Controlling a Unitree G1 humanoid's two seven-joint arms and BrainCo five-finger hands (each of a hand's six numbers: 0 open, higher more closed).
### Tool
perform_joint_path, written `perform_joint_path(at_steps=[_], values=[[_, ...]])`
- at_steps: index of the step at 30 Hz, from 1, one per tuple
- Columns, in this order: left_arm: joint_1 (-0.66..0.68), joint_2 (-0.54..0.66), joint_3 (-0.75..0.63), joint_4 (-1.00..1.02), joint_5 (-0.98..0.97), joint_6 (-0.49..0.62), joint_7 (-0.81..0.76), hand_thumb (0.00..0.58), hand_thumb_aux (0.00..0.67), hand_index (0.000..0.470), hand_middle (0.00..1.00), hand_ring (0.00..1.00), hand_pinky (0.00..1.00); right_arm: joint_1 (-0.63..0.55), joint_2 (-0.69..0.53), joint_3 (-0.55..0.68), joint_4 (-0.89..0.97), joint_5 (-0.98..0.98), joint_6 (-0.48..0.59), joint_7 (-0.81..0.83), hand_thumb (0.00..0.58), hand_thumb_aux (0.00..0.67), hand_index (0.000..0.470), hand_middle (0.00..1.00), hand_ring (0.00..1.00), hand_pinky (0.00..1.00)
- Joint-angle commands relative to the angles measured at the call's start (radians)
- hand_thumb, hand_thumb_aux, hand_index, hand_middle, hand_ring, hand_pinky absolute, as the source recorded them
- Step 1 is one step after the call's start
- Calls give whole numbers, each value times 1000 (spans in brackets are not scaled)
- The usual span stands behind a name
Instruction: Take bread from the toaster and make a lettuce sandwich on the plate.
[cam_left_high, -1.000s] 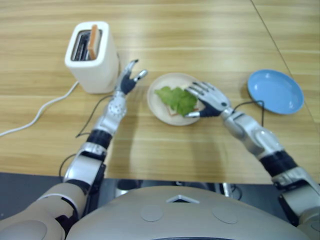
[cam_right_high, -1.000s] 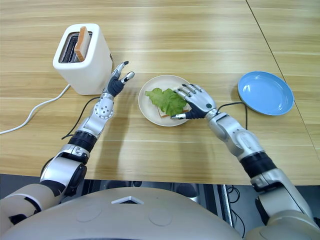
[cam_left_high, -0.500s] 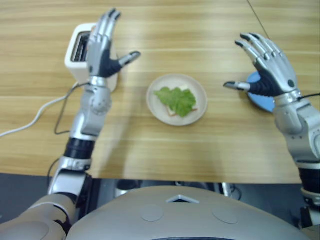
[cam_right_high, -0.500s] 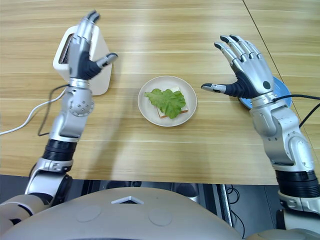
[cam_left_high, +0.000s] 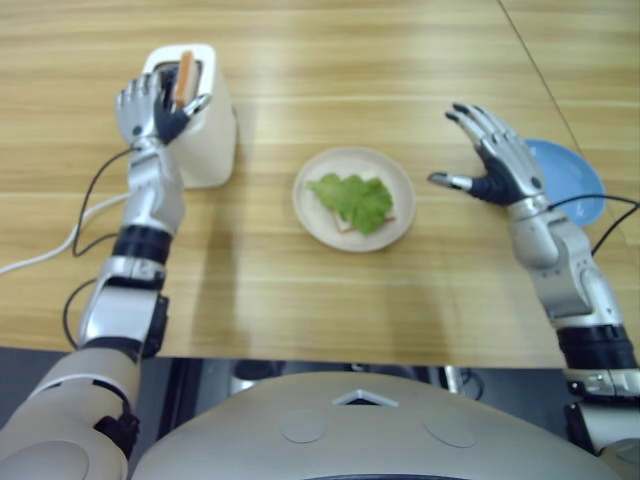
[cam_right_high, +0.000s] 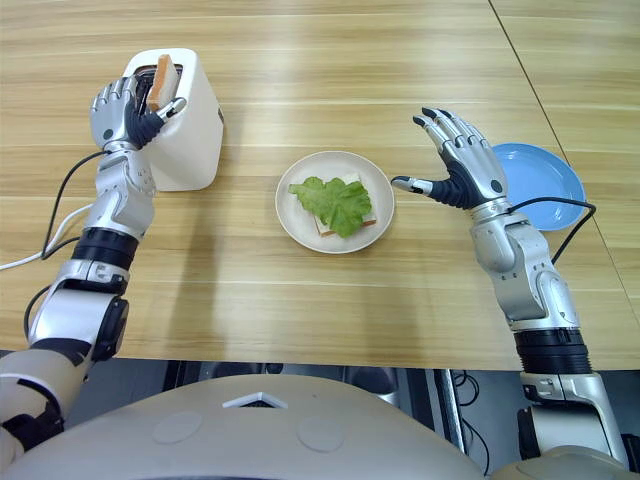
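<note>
Our left hand (cam_right_high: 122, 112) is up against the near side of the toaster (cam_right_high: 196, 135), level with its slot. It has not yet closed on the bread slice (cam_right_high: 160, 78) that stands proud of the slot just beside it. We judge this to be the step of drawing out the top slice. To do it well, we should pinch the slice by its flat faces, low enough for a firm hold. Then we lift straight up, so it clears the slot without dragging the toaster along.

Our right hand (cam_right_high: 458, 168) hangs spread wide and empty above the bench (cam_right_high: 300, 60), between the plate (cam_right_high: 298, 228) and a blue dish (cam_right_high: 545, 165). On the plate, a lettuce leaf (cam_right_high: 332, 200) covers a bottom slice (cam_right_high: 363, 220).
</note>
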Motion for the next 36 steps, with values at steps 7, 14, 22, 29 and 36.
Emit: perform_joint_path(at_steps=[7, 14, 22, 29, 36], values=[[10, 8, -25, 39, -76, -42, 70, 580, 670, 460, 1000, 1000, 1000, 11, -10, -13, 8, -6, -1, 0, 0, 0, 0, 0, 0, 0], [75, 30, 6, -217, -81, -93, 184, 580, 670, 460, 1000, 1000, 1000, 7, -7, -8, 28, -15, 0, -10, 0, 0, 0, 0, 0, 0], [226, 39, 124, -748, -80, -236, 350, 580, 670, 460, 1000, 1000, 1000, 1, 1, -13, 51, 0, -4, -24, 0, 0, 0, 0, 0, 0], [213, -114, 125, -773, -560, -320, -29, 580, 670, 460, 1000, 1000, 1000, -7, 20, -66, 116, 58, 15, -69, 0, 0, 0, 0, 0, 0], [198, -279, 5, -462, -835, -266, -485, 580, 670, 460, 1000, 1000, 1000, -28, 2, -104, 166, 54, 18, -120, 0, 0, 0, 0, 0, 0]])
